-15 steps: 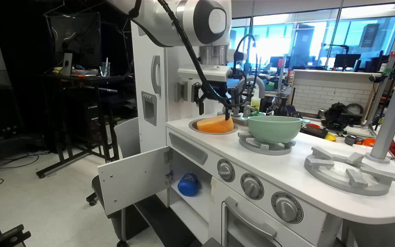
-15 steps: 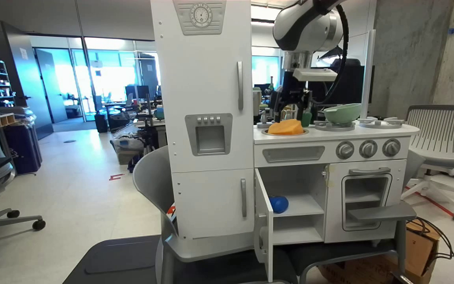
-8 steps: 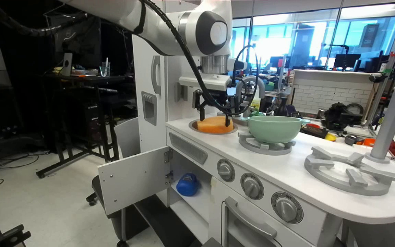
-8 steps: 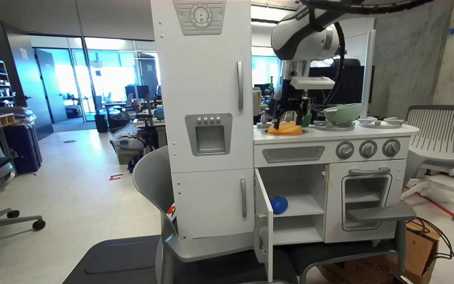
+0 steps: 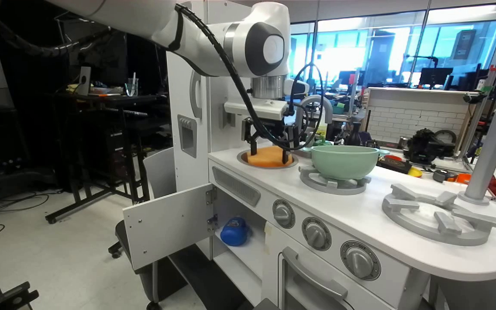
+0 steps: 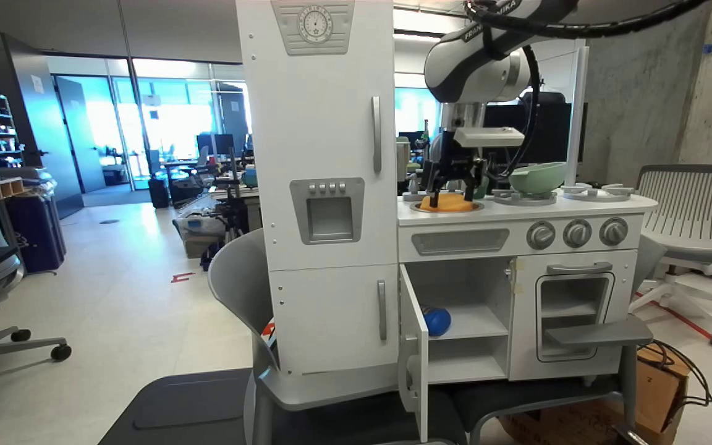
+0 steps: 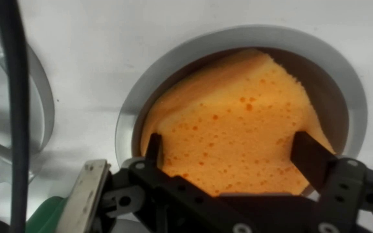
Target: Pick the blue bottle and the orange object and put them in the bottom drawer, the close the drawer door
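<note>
The orange object point(image 5: 268, 157) is a porous sponge-like block sitting in the round sink; it also shows in an exterior view point(image 6: 449, 203) and the wrist view point(image 7: 238, 129). My gripper point(image 7: 227, 133) is open, pointing down, its fingertips wide apart and pressing into the sponge's top near its two sides. The gripper also shows in both exterior views point(image 5: 269, 158) point(image 6: 452, 205). The blue bottle point(image 5: 234, 232) lies on the upper shelf of the low compartment point(image 6: 473, 318), near the hinge side; it also shows in an exterior view point(image 6: 437, 322). The drawer door point(image 5: 170, 224) stands wide open.
A green bowl point(image 5: 345, 161) stands on a burner beside the sink point(image 7: 248, 30). Another burner point(image 5: 439, 217) is farther along the counter. The tall white fridge part point(image 6: 325, 142) rises beside the sink. Chairs stand under and beside the kitchen.
My gripper has come down onto the sponge, its fingertips now pressing into it, and the sponge looks flatter. The blue bottle has rolled very slightly toward the door side.
</note>
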`<control>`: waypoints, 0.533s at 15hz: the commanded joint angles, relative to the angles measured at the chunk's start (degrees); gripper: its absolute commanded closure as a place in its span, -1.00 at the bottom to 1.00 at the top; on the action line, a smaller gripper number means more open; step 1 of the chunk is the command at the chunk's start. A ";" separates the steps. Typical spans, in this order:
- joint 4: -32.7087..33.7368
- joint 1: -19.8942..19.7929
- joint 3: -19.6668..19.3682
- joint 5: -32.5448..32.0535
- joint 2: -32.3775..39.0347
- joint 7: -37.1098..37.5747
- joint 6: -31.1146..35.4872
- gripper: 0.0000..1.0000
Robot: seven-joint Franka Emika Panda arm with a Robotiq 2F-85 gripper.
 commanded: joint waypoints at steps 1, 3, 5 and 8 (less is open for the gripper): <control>3.31 0.88 -0.66 -0.35 2.69 1.58 -1.68 -1.00; 3.31 1.05 -1.00 -0.50 2.87 1.83 -1.56 -1.00; 3.27 1.16 -1.38 -0.68 3.02 2.12 -1.56 -1.00; 3.29 1.62 -2.46 -1.29 3.40 2.65 -1.17 -1.00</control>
